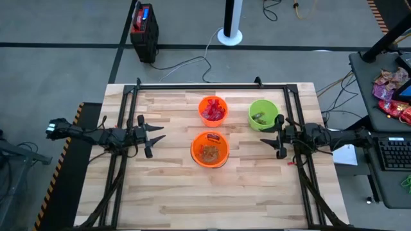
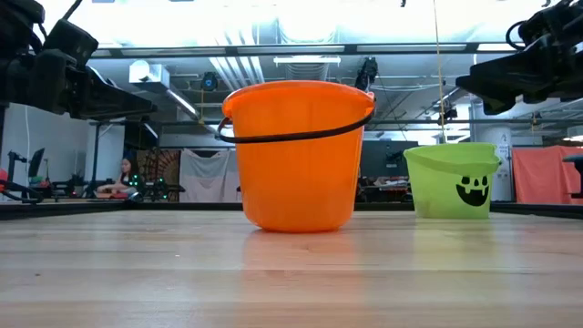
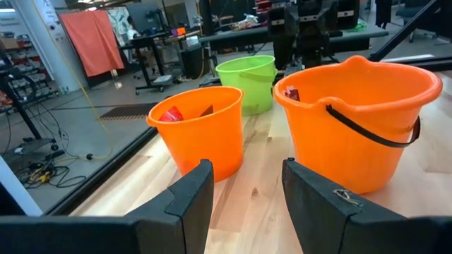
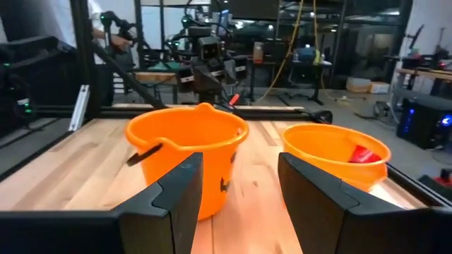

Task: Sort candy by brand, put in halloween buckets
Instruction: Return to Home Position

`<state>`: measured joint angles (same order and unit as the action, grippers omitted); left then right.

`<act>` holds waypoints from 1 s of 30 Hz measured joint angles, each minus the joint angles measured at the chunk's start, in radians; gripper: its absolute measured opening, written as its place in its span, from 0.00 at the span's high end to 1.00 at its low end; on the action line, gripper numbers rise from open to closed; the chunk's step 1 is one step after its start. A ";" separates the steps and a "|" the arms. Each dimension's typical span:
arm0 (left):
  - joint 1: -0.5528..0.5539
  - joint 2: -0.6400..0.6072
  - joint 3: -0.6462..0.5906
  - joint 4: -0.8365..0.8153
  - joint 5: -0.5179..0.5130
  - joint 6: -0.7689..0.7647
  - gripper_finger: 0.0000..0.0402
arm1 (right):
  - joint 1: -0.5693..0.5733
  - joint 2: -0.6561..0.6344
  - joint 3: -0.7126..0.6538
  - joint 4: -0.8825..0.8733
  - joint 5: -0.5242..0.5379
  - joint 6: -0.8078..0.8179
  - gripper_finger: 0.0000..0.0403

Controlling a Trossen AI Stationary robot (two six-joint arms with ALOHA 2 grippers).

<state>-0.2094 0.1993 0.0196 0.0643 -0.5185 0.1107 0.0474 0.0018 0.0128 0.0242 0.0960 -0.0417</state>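
**High view.** 3 buckets cluster at the table's [image 1: 167,192] middle and back. The top orange bucket [image 1: 200,108] holds red candy [image 1: 214,113]. The green bucket [image 1: 251,112] stands near its right, and the near orange bucket [image 1: 193,151], in front, holds brownish pieces. No loose candy shows on the board. The left gripper [image 1: 157,136] hangs over the left half, well apart from the buckets. The right gripper [image 1: 266,136] sits just beside the green bucket. Both point inward. Sorting looks finished, so the step in hand is the retreat home. It would go best with each arm drawn straight back along its own line, kept level. The right arm has the least margin, at the green rim. The black frame [image 1: 205,85] runs along the back and both sides under the arms; the open room is the bare board in front.

**Low view.** The arms show only at the 2 upper corners, with clear air between them and the buckets. The near orange bucket's handle hangs low at the front, so a dipping finger could snag it.

**Left wrist view.** The 2 fingers stand partly open with nothing between them. All 3 buckets lie ahead, a red packet showing in the top orange one.

**Right wrist view.** These fingers are also partly open and empty. Both orange buckets stand ahead, not touching them.
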 joint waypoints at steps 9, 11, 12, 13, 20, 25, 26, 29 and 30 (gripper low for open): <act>0.000 0.002 0.000 0.003 -0.001 0.000 0.62 | 0.001 0.027 -0.001 0.008 0.001 0.183 0.56; 0.000 0.002 0.000 0.003 -0.001 0.000 0.62 | 0.001 0.027 -0.001 0.008 0.001 0.209 0.56; 0.000 0.002 0.000 0.003 -0.003 0.000 0.62 | 0.001 0.027 -0.001 0.008 0.001 0.217 0.56; 0.000 0.002 0.000 0.003 -0.004 0.000 0.62 | 0.001 0.027 -0.001 0.008 0.001 0.224 0.56; 0.000 0.002 0.000 0.003 -0.004 0.000 0.62 | 0.001 0.027 -0.001 0.009 0.001 0.224 0.56; 0.000 0.002 0.000 0.003 -0.004 0.000 0.62 | 0.001 0.027 -0.001 0.009 0.001 0.224 0.56; 0.000 0.002 0.000 0.003 -0.004 0.000 0.62 | 0.001 0.027 -0.001 0.009 0.001 0.225 0.56; 0.000 0.002 0.000 0.003 -0.004 0.000 0.62 | 0.001 0.027 -0.001 0.009 0.001 0.224 0.56; 0.000 0.002 0.000 0.003 -0.004 0.000 0.62 | 0.001 0.027 -0.001 0.009 0.001 0.224 0.56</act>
<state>-0.2096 0.2016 0.0200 0.0669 -0.5224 0.1108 0.0483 0.0284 0.0120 0.0334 0.0975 0.1825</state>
